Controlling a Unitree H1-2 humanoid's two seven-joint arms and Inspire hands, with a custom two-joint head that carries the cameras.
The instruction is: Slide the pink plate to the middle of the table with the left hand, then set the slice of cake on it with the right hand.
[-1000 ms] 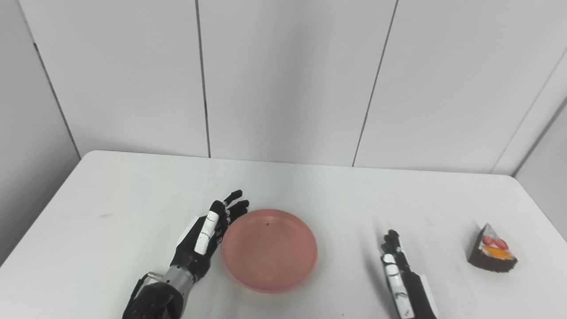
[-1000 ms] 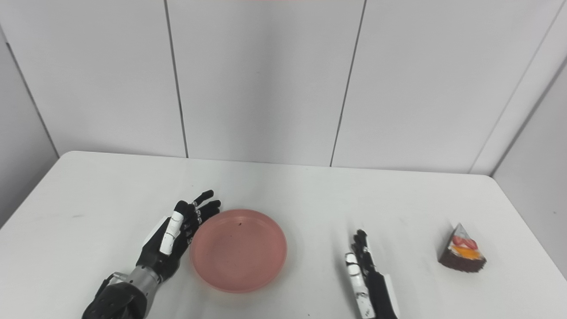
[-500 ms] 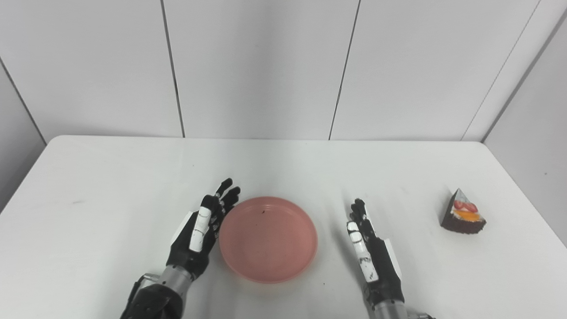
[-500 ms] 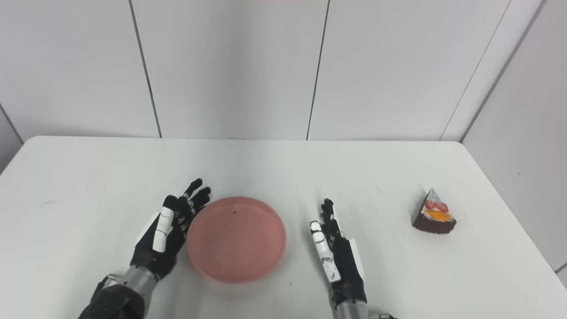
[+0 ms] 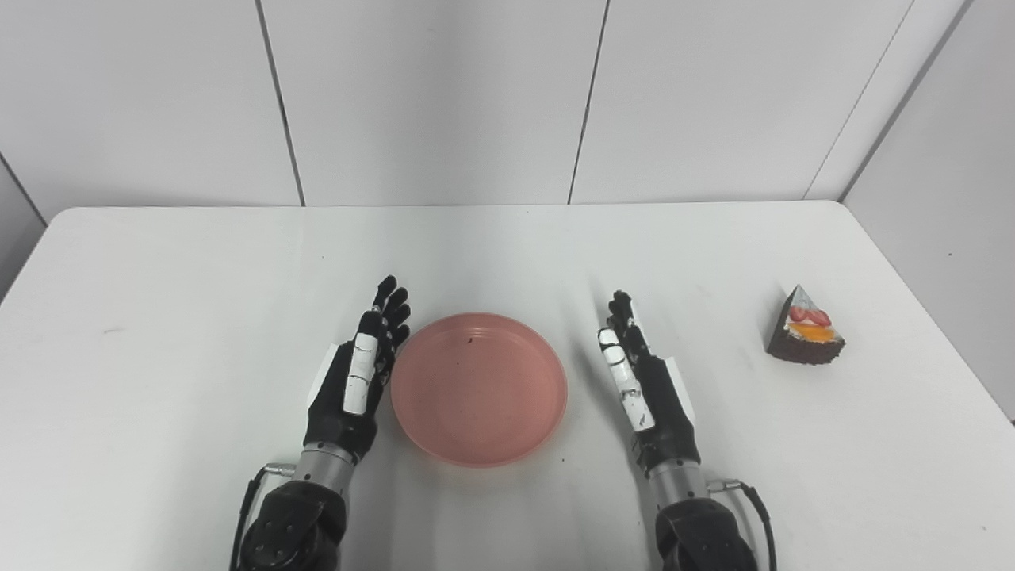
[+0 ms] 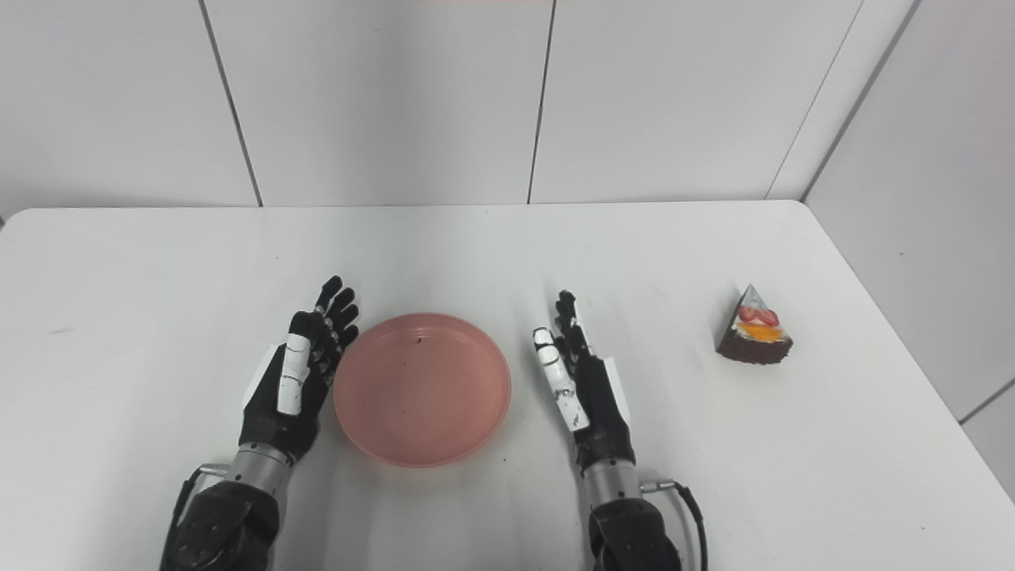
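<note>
While the pink plate (image 5: 479, 387) sits about mid-table with nothing on it, the left hand (image 5: 354, 385) stands edge-on just beside its left rim, fingers straight and spread a little, holding nothing; whether it touches the rim cannot be told. The right hand (image 5: 645, 388) is likewise flat and empty, near the plate's right side but apart from it; the slice of cake (image 5: 804, 337) stands well apart, far right on the table (image 5: 158, 317), close to that edge. The slide looks done, so the risk, as I judge it, lies in the reach; a hand coming at the cake from the left could nudge it toward the table's right edge; too hard a squeeze would likely crush or tip the wedge; and a left hand drawing away carelessly might drag the plate off centre.
</note>
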